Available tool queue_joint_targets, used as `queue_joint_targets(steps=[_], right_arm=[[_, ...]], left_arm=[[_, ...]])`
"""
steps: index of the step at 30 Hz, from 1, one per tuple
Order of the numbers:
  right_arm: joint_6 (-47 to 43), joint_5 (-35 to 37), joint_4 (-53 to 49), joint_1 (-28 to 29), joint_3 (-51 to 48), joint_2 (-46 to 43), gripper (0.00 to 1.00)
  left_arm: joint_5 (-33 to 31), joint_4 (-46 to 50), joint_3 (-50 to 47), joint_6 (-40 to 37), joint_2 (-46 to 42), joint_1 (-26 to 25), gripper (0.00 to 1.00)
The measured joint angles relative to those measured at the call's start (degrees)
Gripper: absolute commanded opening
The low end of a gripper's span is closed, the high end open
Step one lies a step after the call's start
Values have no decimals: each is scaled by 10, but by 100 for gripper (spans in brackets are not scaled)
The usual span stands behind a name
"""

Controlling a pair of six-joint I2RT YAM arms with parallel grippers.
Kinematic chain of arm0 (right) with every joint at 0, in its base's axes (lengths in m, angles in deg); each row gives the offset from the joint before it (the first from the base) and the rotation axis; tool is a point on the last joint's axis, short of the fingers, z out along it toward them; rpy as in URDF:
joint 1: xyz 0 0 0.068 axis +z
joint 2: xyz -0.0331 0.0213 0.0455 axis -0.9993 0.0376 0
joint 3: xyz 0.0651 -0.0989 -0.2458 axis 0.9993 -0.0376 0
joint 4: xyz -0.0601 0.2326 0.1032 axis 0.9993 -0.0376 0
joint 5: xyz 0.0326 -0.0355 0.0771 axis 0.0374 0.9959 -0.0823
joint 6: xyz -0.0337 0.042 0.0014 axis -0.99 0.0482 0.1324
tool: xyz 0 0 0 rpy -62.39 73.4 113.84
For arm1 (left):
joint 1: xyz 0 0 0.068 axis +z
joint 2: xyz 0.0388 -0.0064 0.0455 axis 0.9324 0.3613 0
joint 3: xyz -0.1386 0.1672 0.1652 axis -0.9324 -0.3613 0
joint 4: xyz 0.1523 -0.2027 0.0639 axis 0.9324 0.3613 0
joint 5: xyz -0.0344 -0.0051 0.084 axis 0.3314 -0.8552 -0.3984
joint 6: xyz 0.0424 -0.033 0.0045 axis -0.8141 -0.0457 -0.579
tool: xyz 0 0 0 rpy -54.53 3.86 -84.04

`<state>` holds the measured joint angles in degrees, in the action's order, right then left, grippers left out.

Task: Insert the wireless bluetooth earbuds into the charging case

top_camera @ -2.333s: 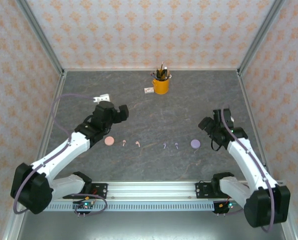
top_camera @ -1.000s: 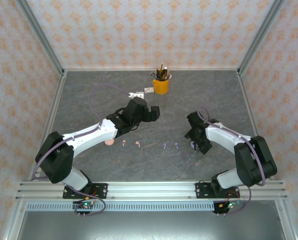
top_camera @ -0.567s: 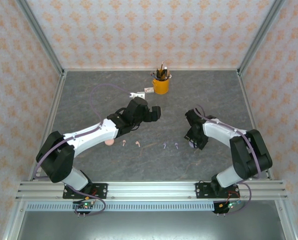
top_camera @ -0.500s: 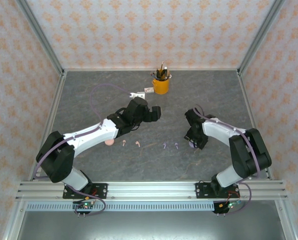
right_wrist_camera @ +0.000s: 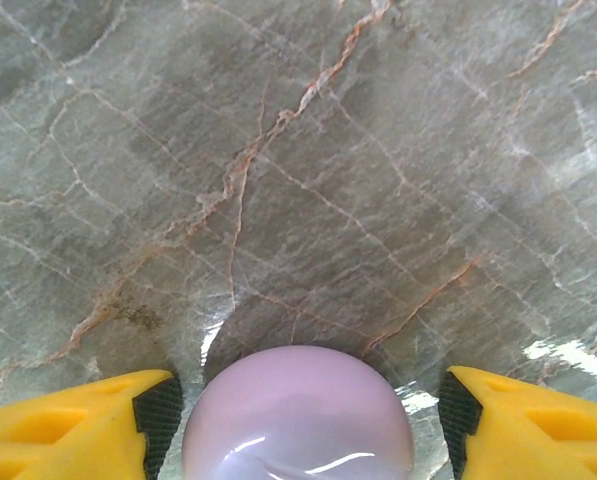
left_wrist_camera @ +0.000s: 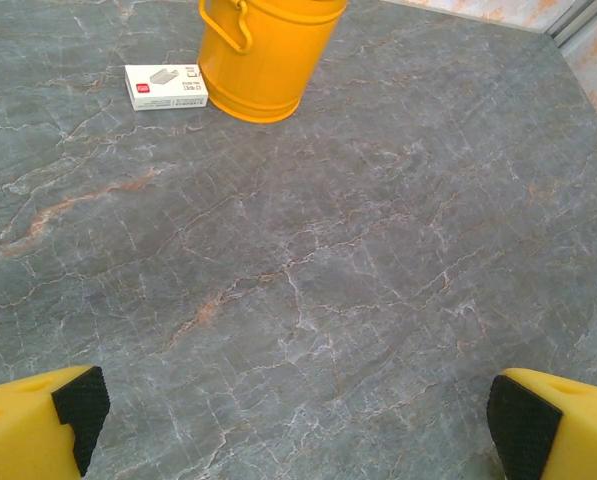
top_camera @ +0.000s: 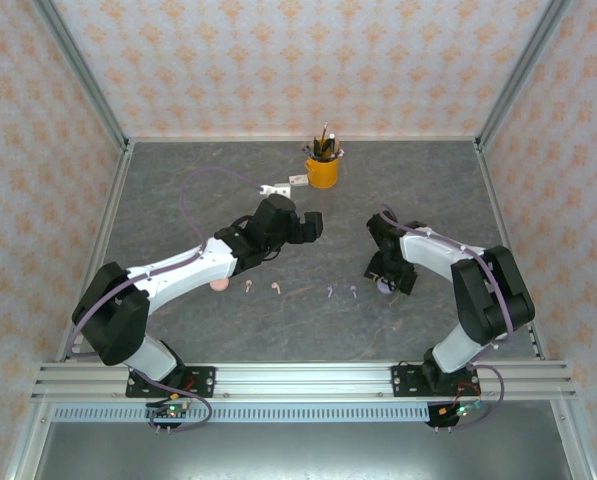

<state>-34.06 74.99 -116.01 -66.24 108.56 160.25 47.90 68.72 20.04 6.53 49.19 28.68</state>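
Now, starting at the left, the round pink charging case (top_camera: 219, 284) is lying shut on the near part of the marble table (top_camera: 178, 210), half tucked under the left arm. Just right of it the two pale pink earbuds (top_camera: 262, 287) are lying loose, untouched. The left gripper (top_camera: 308, 225) is hovering farther back over bare table, fingers spread as wide as they go and holding nothing. It has swung in from left of the middle over the last couple of seconds and is barely drifting now. Beyond it a yellow pencil cup (top_camera: 322, 172) and a small white box (left_wrist_camera: 166, 86) are sitting at the far side.

Continuing right, the two lilac earbuds (top_camera: 341, 291) are waiting in the same row, near the lilac charging case (right_wrist_camera: 298, 400). The right gripper (top_camera: 386, 277) has moved too, mostly downward. It is now straddling that case, fingers apart on either side (one pad almost touching, the other showing a gap). So no earbud is in yet, and the closed lilac case probably needs gripping and opening first.
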Motion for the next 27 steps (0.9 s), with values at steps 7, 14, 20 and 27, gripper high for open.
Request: queue_joint_targets(steps=[7, 14, 20, 27], right_arm=[[67, -28, 32, 2, -19, -30, 76], [113, -33, 42, 2, -21, -44, 76], [127, -34, 42, 2, -21, -42, 76], [127, -33, 44, 2, -21, -26, 75]], left_arm=[[0, -4, -3, 0, 0, 0, 100], [2, -11, -3, 0, 0, 0, 100], [10, -11, -3, 0, 0, 0, 100], [11, -12, -3, 0, 0, 0, 100]])
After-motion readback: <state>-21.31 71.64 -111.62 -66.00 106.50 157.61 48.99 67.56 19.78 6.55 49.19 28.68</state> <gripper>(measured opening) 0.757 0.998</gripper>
